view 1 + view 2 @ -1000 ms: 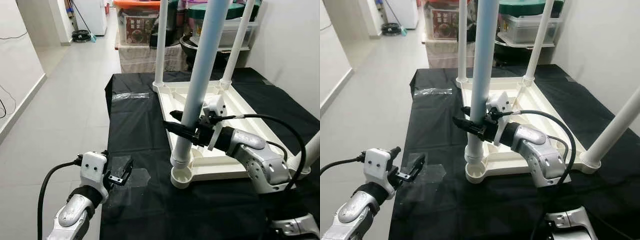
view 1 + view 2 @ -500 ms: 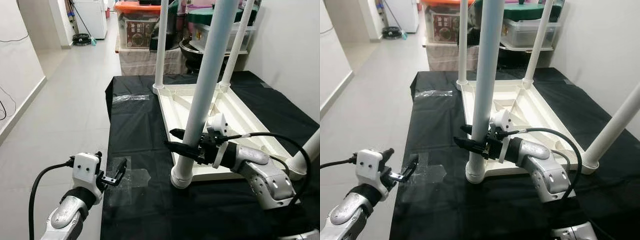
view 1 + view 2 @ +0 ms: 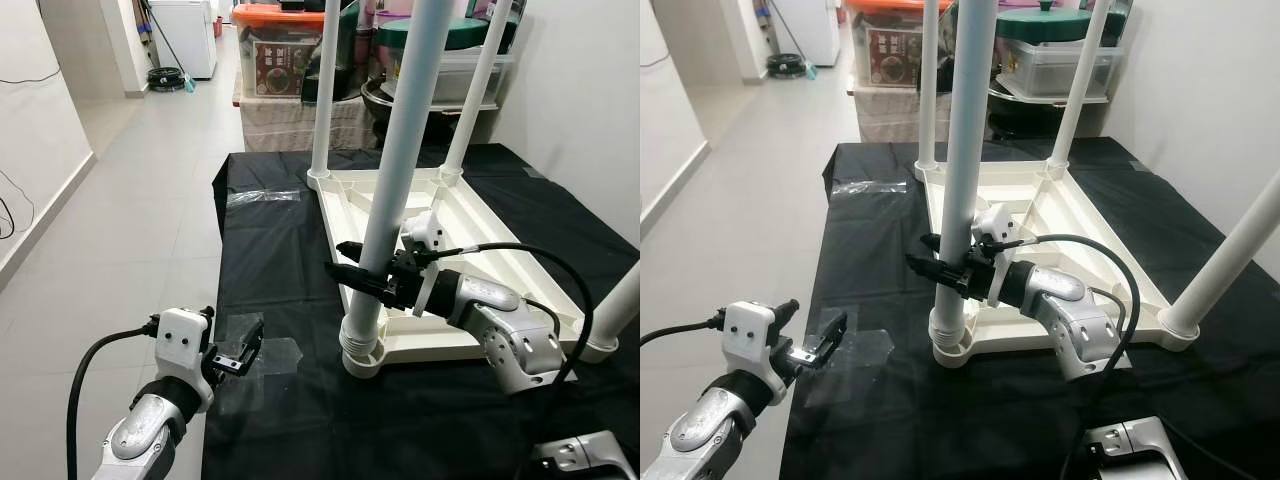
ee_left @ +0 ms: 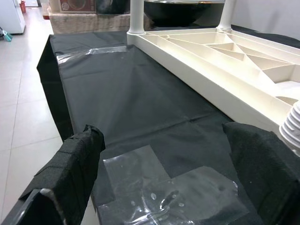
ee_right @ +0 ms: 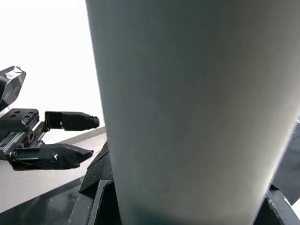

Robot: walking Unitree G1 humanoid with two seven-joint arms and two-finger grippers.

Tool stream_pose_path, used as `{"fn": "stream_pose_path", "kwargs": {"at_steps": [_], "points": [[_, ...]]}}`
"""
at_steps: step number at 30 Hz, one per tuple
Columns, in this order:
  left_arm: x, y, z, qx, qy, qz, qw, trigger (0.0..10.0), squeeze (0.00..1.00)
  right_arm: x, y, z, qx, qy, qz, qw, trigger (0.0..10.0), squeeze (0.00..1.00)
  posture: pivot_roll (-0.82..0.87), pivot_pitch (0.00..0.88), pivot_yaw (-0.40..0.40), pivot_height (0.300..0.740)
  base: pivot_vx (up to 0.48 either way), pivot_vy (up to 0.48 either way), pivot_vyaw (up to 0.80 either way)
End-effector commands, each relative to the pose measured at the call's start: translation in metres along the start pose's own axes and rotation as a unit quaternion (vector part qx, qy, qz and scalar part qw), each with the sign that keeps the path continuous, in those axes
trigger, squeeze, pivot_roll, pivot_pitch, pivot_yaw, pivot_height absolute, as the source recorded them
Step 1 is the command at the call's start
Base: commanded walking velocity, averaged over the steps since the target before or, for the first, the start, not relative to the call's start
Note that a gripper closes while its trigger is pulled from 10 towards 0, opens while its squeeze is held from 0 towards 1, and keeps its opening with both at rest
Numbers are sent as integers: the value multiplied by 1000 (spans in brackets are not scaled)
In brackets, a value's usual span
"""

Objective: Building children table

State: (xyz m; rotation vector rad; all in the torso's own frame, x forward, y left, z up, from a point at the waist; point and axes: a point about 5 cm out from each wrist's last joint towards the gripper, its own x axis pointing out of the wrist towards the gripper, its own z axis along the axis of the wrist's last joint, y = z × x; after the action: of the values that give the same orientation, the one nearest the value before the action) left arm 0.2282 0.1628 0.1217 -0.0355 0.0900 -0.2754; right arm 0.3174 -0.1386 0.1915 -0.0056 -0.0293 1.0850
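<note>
- On the black-covered surface (image 3: pixel 280 270) lies a white children table top (image 3: pixel 480 250), turned upside down, with its underside ribs facing up.
- Its near-left leg (image 3: pixel 395 170) is held upright at the mouth of the corner socket (image 3: pixel 362 352), not yet seated in it; the long axis goes almost straight up, leaning a little to the right at the top.
- Two more white legs (image 3: pixel 323 90) stand upright at the far corners, and a fourth leg (image 3: pixel 618 310) rises at the near-right corner, tilted toward the right.
- The right pincer (image 3: pixel 348 270) has its two black fingers on both sides of the near-left leg, low on the tube and above the socket, closed on it.
- The left pincer (image 3: pixel 245 350) hangs over the near-left edge of the surface, above a patch of clear tape (image 4: pixel 164 187); its fingers (image 4: pixel 75 164) are spread apart and hold nothing.
- Behind the surface stand storage boxes: one with an orange lid (image 3: pixel 275 12), one clear with a green lid (image 3: pixel 1060 45). What is inside I cannot tell.
</note>
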Motion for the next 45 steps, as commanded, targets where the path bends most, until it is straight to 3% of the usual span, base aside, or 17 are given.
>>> {"fn": "stream_pose_path", "kwargs": {"at_steps": [1,8,20,27,30,33,35,36,38,39,41,45], "points": [[-1,-1,1,-1,1,0,1000,10000,0,-7,1,-17,21,32,-4,999,10000,0,131,0,-84,740,0,0,0],[2,-2,1,-2,2,-5,1000,10000,0,-14,11,-25,36,40,18,998,10000,0,119,0,-72,740,0,0,0],[4,-1,1,-1,1,-6,1000,10000,0,-16,9,-31,41,45,6,998,10000,0,117,0,-72,740,0,0,0],[1,-1,-1,-1,1,-2,1000,10000,0,-3,11,-35,23,55,-39,997,10000,0,127,0,-84,740,0,0,0],[0,0,-1,-2,1,2,1000,10000,0,0,14,-37,20,49,-86,995,10000,0,127,0,-88,740,0,0,0],[-1,0,-2,-3,2,5,1000,10000,0,3,23,-41,8,46,-148,988,10000,0,123,0,-86,740,0,0,0],[-1,0,-3,-5,3,5,1000,10000,0,3,25,-52,21,69,-218,973,10000,0,121,0,-87,740,0,0,0],[-1,0,-3,-5,3,5,1000,10000,0,3,25,-52,21,69,-218,973,10000,0,121,0,-87,740,0,0,0],[0,0,-3,-6,4,6,1000,10000,0,0,20,-61,51,79,-292,952,10000,0,118,0,-84,740,0,0,0],[0,0,-3,-6,4,6,1000,10000,0,0,20,-61,51,79,-292,952,10000,0,118,0,-84,740,0,0,0],[0,0,-3,-7,4,7,1000,10000,0,-3,16,-69,55,93,-346,932,10000,0,120,0,-86,740,0,0,0],[1,1,-3,-8,3,9,1000,10000,0,0,17,-79,46,137,-368,918,10000,0,117,0,-87,740,0,0,0]]}}
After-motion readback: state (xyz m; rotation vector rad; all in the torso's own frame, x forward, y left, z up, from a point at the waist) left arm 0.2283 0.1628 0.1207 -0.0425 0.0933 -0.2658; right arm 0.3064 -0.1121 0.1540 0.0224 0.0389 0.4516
